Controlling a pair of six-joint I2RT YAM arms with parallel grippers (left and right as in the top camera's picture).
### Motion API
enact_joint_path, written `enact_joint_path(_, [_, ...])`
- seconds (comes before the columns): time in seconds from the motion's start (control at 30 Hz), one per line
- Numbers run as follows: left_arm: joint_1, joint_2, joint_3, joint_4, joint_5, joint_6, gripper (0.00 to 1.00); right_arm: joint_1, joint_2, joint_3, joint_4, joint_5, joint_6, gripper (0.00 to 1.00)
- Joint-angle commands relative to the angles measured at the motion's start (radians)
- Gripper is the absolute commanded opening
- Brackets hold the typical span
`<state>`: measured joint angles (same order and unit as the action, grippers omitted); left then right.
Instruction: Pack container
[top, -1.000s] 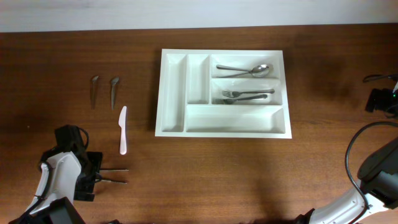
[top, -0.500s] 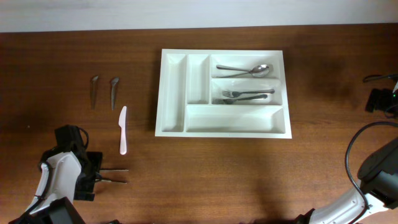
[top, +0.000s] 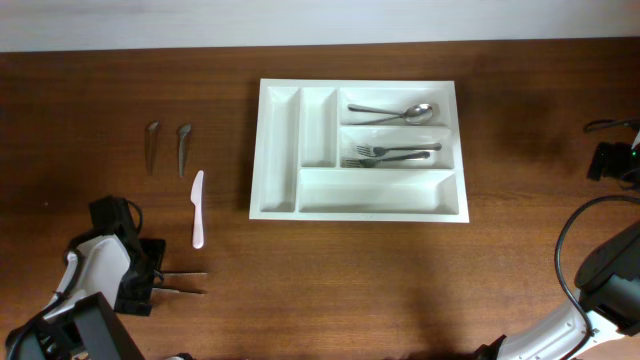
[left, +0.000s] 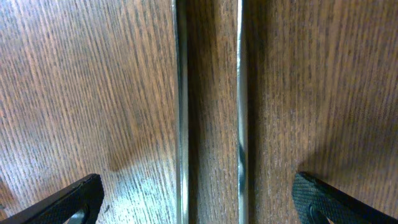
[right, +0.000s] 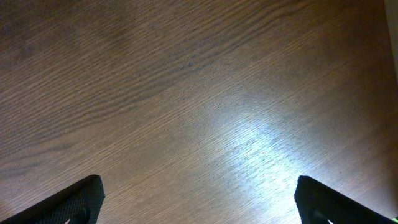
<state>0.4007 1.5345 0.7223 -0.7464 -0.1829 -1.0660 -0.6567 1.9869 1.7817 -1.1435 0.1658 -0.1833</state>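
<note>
**Overhead.** The tray (top: 360, 84) sits mid-table (top: 350, 290), towards the far edge. A spoon (top: 395, 112) lies in its top long compartment and forks (top: 395, 154) in the middle one. The third long compartment and both narrow ones are empty. Outside the tray, on the left, are a white knife (top: 198, 208), two small dark utensils (top: 184, 147) (kind not discernible) and two thin metal rods (top: 188, 273). By this inspector's judgement, packing is under half done, with five pieces outstanding. The left pincer (top: 152, 281) sits at the rods' near ends. The right pincer is at the right edge of this view.

**Left wrist.** The left pincer (left: 199, 204) is spread wide and low over the table. Both rods (left: 180, 112) run side by side between its fingers (left: 68, 200). It grips nothing, and contact with the rods cannot be confirmed.

**Right wrist.** The right pincer (right: 205, 205) is likewise wide apart, with only bare wood beneath it (nothing held).
</note>
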Motion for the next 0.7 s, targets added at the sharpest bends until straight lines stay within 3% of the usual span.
enact_joint_path(0.0, [0.003,0.076,-0.022,0.016,0.003,0.008,0.99,0.002,-0.002,-0.005,0.000,-0.001,0.009,0.99])
enact_joint_path(0.17, [0.003,0.077,-0.022,0.041,0.003,0.008,0.99,0.002,-0.002,-0.005,0.000,-0.001,0.009,0.99])
enact_joint_path(0.27, [0.003,0.077,-0.022,0.039,0.003,0.009,0.89,0.002,-0.002,-0.005,0.000,-0.001,0.009,0.99])
enact_joint_path(0.3, [0.003,0.077,-0.023,0.037,0.004,0.009,0.78,0.002,-0.002,-0.005,0.000,-0.001,0.009,0.99])
enact_joint_path(0.33, [0.003,0.077,-0.022,0.036,0.004,0.008,0.74,0.002,-0.002,-0.005,0.000,-0.002,0.009,0.99])
enact_joint_path(0.67, [0.003,0.077,-0.023,0.013,0.032,0.008,0.82,0.002,-0.002,-0.005,0.000,-0.002,0.009,0.99])
